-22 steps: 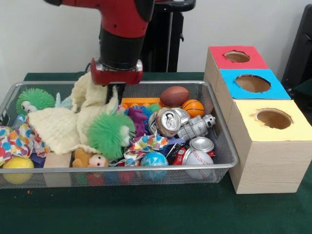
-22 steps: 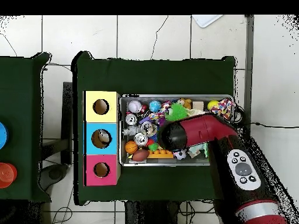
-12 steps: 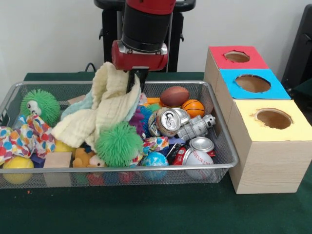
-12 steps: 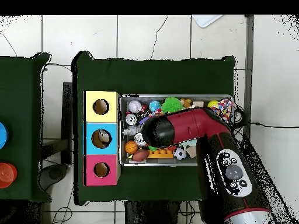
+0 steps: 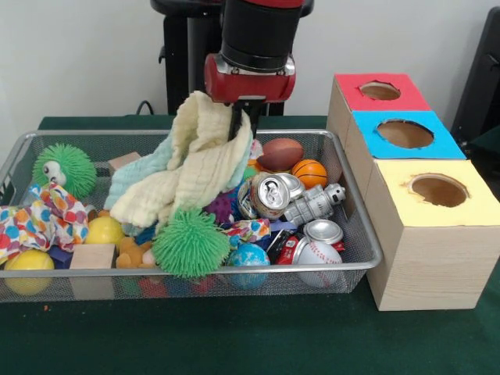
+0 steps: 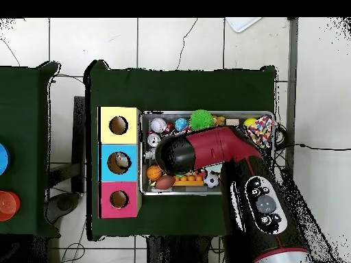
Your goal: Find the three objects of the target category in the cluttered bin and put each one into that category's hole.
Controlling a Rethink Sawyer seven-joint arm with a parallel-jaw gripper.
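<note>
My gripper (image 5: 241,123) hangs over the back middle of the wire bin (image 5: 195,270), shut on a pale yellow cloth (image 5: 195,168). The cloth's lower end trails onto the clutter, with its light blue side showing. In the overhead view the arm (image 6: 179,154) hides the gripper. To the right of the cloth lie a brown football (image 5: 280,154), a small basketball (image 5: 309,173), crushed cans (image 5: 268,195), a grey robot toy (image 5: 312,205) and a baseball (image 5: 316,254). A green spiky ball (image 5: 190,244) rests at the bin's front.
Three boxes with holes stand right of the bin: red (image 5: 380,91), blue (image 5: 405,133), yellow (image 5: 439,190). On the left lie a green spiky toy with eyes (image 5: 62,166), a patterned cloth (image 5: 39,223), yellow balls (image 5: 104,230) and a wooden block (image 5: 92,256).
The gripper has risen and moved right towards the boxes, dragging the yellow cloth up with it. The green spiky ball slid off the cloth to the bin's front.
</note>
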